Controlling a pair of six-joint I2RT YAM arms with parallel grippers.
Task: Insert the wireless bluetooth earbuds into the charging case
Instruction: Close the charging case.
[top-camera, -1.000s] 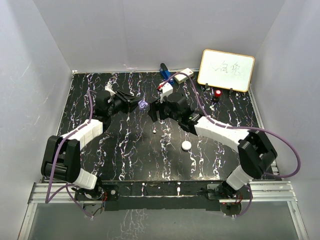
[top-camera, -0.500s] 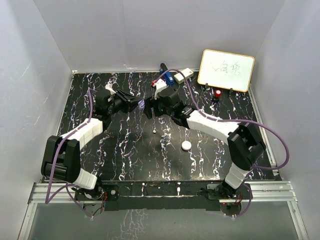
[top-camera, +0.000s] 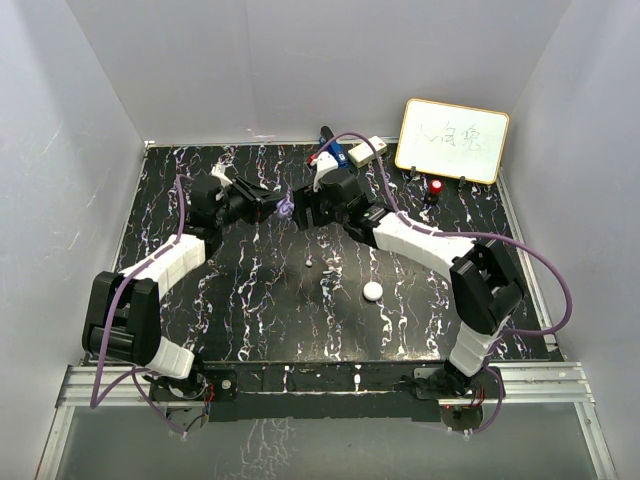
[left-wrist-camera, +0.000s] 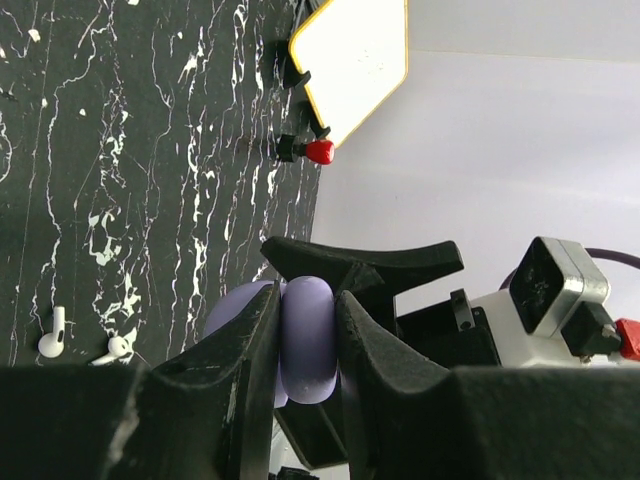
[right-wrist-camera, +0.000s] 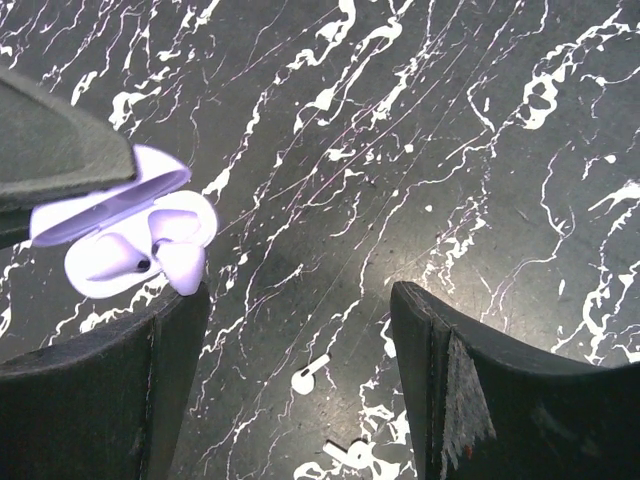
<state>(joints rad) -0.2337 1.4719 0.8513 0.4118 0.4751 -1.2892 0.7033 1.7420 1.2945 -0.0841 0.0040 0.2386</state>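
Note:
My left gripper (top-camera: 278, 207) (left-wrist-camera: 308, 312) is shut on a pale purple charging case (top-camera: 287, 209) (left-wrist-camera: 308, 340), holding it above the back middle of the table. In the right wrist view the case (right-wrist-camera: 130, 235) has its lid open, with no earbuds in its wells. My right gripper (top-camera: 312, 206) (right-wrist-camera: 300, 315) stands open right beside the case, its left finger just under it, nothing between the fingers. Two white earbuds (top-camera: 310, 262) (right-wrist-camera: 310, 375) (left-wrist-camera: 52, 335) lie loose on the table below.
A round white case (top-camera: 372, 291) lies on the marbled black table (top-camera: 230, 300) in front of the buds. A whiteboard (top-camera: 453, 140) and a red-capped knob (top-camera: 437, 186) stand at the back right. White walls close in the sides and back.
My right arm has swung left and toward the back, bringing its open gripper up against the purple case. The left gripper and the case have stayed in place.

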